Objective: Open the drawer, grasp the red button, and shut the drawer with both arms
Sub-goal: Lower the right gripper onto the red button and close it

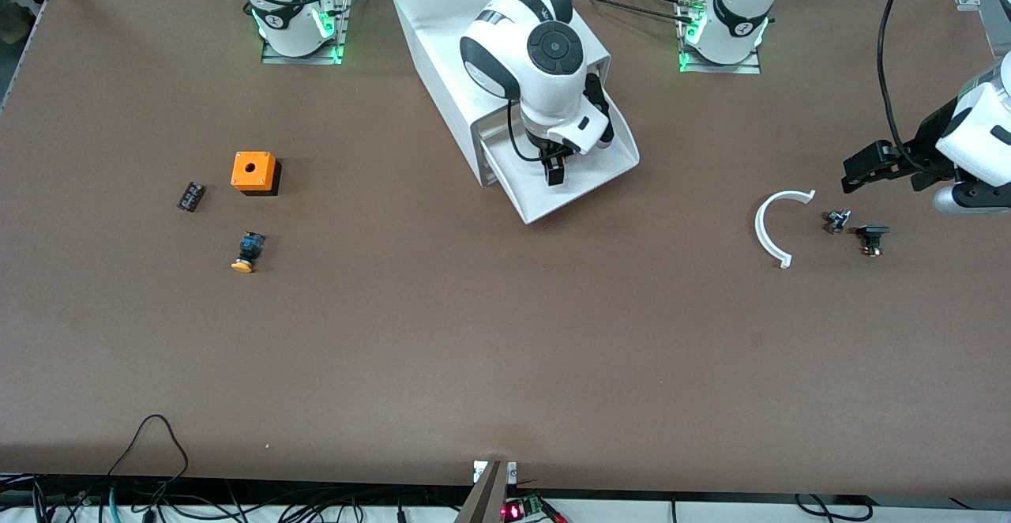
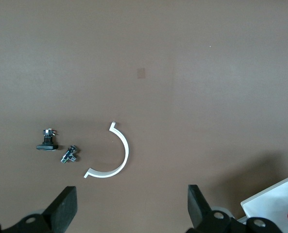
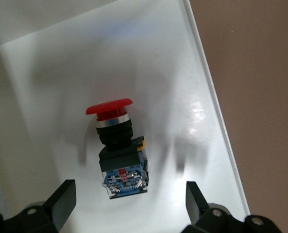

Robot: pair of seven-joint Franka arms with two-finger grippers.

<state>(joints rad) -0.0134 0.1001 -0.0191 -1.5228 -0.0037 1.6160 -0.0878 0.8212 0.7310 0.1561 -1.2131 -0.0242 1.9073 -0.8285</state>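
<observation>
The white drawer (image 1: 612,161) stands pulled out of the white cabinet (image 1: 442,57). My right gripper (image 1: 555,169) hangs open just above the drawer's floor (image 3: 182,73). In the right wrist view the button (image 3: 115,141), with a red cap, black collar and blue base, lies on its side between the two open fingers (image 3: 61,196), untouched. In the front view my right hand hides the button. My left gripper (image 1: 857,171) is open and empty above the table at the left arm's end, and it also shows in the left wrist view (image 2: 131,204).
A white curved strip (image 1: 770,227) and two small dark parts (image 1: 837,220) (image 1: 872,237) lie near the left gripper. An orange cube (image 1: 254,172), a yellow-orange-capped button (image 1: 248,252) and a small black piece (image 1: 190,196) lie toward the right arm's end.
</observation>
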